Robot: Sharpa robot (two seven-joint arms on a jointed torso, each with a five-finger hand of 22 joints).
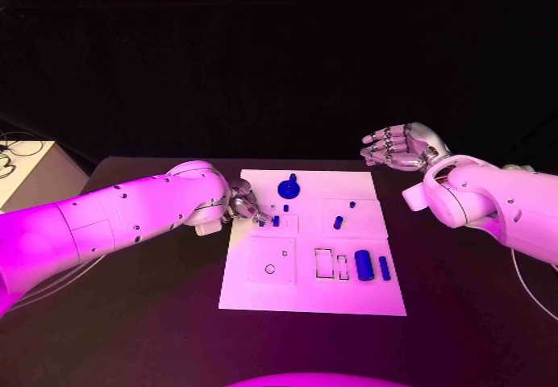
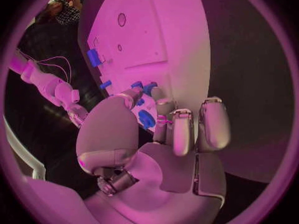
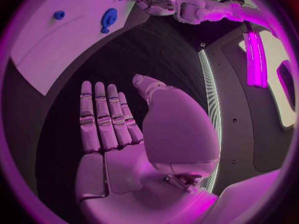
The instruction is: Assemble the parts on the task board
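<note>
The white task board (image 1: 305, 292) lies mid-table. On it are a round blue disc (image 1: 289, 189), two small blue pegs (image 1: 337, 222) and two blue cylinders (image 1: 364, 265) by the empty slots. My left hand (image 1: 247, 203) rests over the board's left edge, fingers curled down near more small pegs (image 1: 276, 220). In the left wrist view a small blue part (image 2: 147, 118) sits between the thumb and fingers (image 2: 182, 132); whether it is pinched I cannot tell. My right hand (image 1: 401, 147) hovers off the board's far right corner, fingers (image 3: 102, 117) straight, holding nothing. The board (image 3: 56, 45) and disc (image 3: 109, 19) lie nearer and to the left of it.
A pale box (image 1: 26, 176) with cables on it stands beyond the table's left edge. Bare black tabletop (image 1: 139, 322) surrounds the board on both sides and in front. My left arm (image 1: 105, 222) crosses the table's left half.
</note>
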